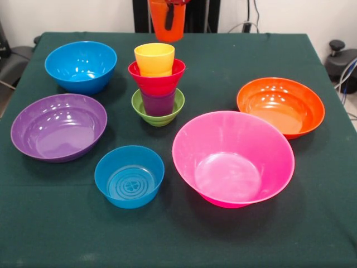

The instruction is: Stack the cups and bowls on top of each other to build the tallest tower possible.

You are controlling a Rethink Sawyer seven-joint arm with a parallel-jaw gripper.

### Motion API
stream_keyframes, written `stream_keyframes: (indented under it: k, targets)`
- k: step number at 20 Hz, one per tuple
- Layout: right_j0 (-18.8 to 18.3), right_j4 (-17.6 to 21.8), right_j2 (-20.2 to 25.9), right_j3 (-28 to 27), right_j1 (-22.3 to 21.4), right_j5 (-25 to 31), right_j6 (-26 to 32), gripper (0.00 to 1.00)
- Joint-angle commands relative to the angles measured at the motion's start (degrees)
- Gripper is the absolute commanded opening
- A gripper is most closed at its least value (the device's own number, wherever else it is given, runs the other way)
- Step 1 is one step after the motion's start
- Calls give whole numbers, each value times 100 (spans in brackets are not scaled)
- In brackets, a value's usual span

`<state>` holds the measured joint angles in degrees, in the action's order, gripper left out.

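small blue bowl (129,176) sits lower centre; at top centre the gripper (168,17) is clamped on the orange cup (166,25).

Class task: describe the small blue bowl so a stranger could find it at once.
Start at the big pink bowl near the front of the green table. Directly to its left sits the small blue bowl. Unlike the larger blue bowl farther back, it has raised rings inside.
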<state>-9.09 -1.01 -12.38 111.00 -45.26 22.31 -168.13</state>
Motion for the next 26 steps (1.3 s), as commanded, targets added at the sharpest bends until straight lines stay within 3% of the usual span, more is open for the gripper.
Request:
stream_keyframes:
  k: [1,10,14,26]
  targets:
    - [-68,-182,649,345,-187,602,75,0]
    - [63,-205,587,367,-339,839,-7,0]
    - [87,-143,509,232,-167,648,-80,0]
    - [108,-105,407,-211,-8,958,-81,0]
